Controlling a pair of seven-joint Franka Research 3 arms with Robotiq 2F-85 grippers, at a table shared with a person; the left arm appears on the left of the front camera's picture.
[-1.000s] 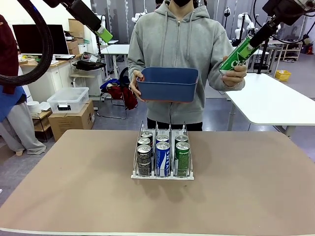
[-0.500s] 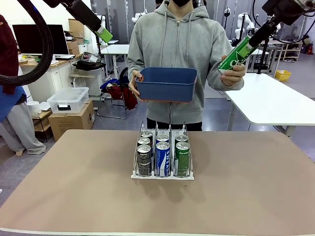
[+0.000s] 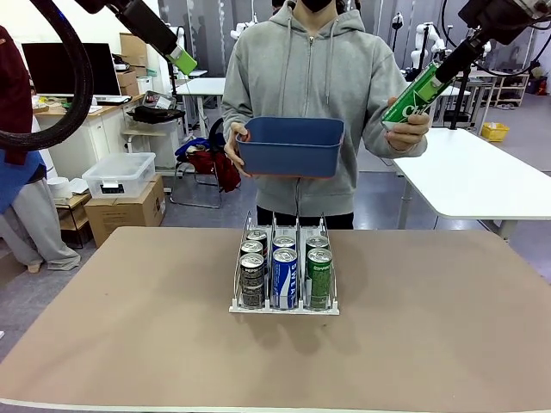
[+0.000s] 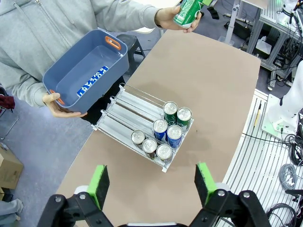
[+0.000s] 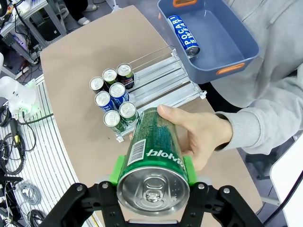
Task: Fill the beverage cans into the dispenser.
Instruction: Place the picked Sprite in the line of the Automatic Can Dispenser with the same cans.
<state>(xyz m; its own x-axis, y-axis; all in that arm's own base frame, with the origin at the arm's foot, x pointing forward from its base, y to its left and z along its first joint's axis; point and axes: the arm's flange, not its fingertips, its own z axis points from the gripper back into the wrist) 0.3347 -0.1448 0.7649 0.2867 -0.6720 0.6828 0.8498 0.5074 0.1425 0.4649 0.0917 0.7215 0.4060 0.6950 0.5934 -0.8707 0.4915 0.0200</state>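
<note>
The dispenser (image 3: 284, 308) stands mid-table with black, blue-and-white and green beverage cans (image 3: 284, 277) at the front of its three lanes. Across the table a person's hand (image 3: 411, 129) holds up a tilted green can (image 3: 415, 96). My right gripper (image 3: 436, 77) is shut on that can's top end. In the right wrist view the green can (image 5: 154, 156) sits between the green pads (image 5: 118, 172) of my right gripper (image 5: 154, 182), with the person's hand (image 5: 201, 137) still around it. My left gripper (image 4: 151, 182) hangs open high over the dispenser (image 4: 128, 106), also seen at top left (image 3: 176, 56).
The person's other hand holds a blue bin (image 3: 291, 146) at chest height; a blue-and-white can (image 5: 183, 35) lies inside the bin (image 5: 213, 52). The back halves of the dispenser lanes (image 5: 165, 80) are free. A white table (image 3: 482, 181) stands at the right.
The person's hand with the green can and the blue bin have shifted very slightly. Both arms hold their places.
</note>
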